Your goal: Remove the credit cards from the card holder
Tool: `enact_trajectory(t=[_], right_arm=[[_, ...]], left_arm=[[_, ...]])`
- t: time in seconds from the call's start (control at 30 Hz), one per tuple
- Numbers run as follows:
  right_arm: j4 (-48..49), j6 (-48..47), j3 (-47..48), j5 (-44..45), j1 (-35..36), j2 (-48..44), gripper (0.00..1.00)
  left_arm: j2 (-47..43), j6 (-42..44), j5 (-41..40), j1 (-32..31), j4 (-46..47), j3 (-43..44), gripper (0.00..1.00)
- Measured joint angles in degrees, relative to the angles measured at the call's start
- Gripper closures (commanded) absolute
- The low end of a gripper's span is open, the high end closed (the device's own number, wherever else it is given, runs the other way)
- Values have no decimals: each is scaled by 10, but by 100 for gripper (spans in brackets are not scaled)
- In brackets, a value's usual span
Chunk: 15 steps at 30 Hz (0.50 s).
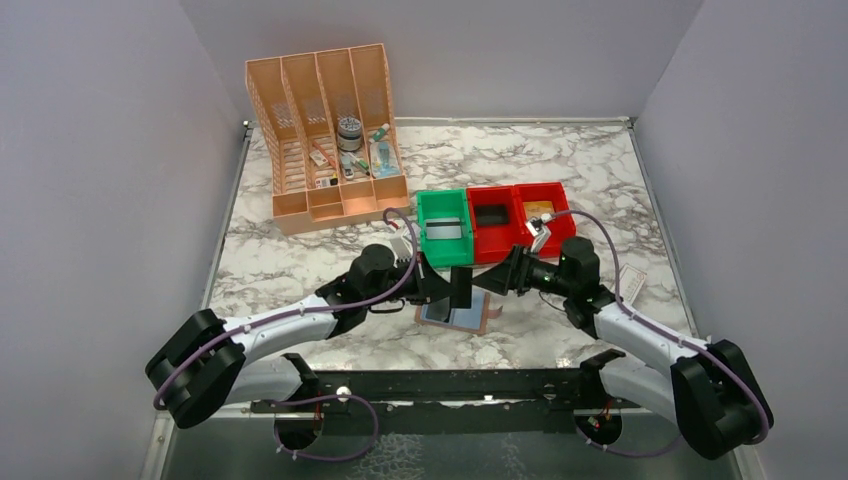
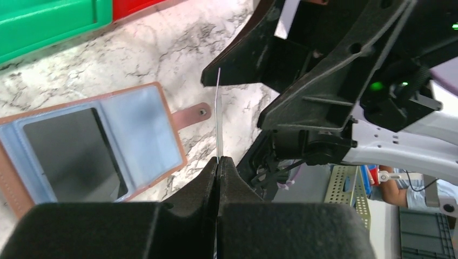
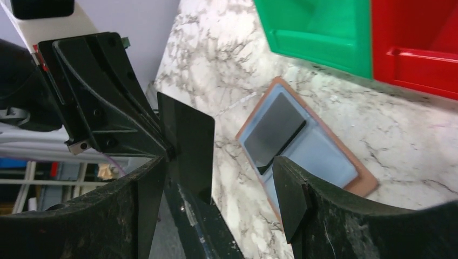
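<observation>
The card holder (image 1: 455, 314) lies open on the marble table, brown outside and light blue-grey inside (image 2: 143, 132), (image 3: 318, 151). One dark credit card (image 2: 70, 156) sits in its pocket (image 3: 276, 129). My left gripper (image 2: 219, 161) is shut on a second dark credit card (image 3: 186, 143), holding it upright above the holder (image 1: 461, 288); it shows edge-on (image 2: 218, 113) in the left wrist view. My right gripper (image 3: 221, 189) is open just to the right (image 1: 497, 278). The card's free end stands between its fingers, close to the left finger (image 3: 146, 205), with a gap to the other.
A green bin (image 1: 445, 228) and two red bins (image 1: 495, 222), (image 1: 540, 205) stand just behind the holder. An orange file organizer (image 1: 320, 130) with small items is at the back left. A white slip (image 1: 632, 282) lies at the right.
</observation>
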Motion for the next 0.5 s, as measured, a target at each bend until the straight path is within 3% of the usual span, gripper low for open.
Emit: enact_trajectory(t=[0.27, 0.5], right_arm=[[78, 31, -8, -84, 0, 27, 55], [146, 64, -10, -136, 0, 57, 65]], left_arm=[[-16, -4, 30, 4, 56, -5, 100], [-16, -18, 43, 4, 91, -16, 100]])
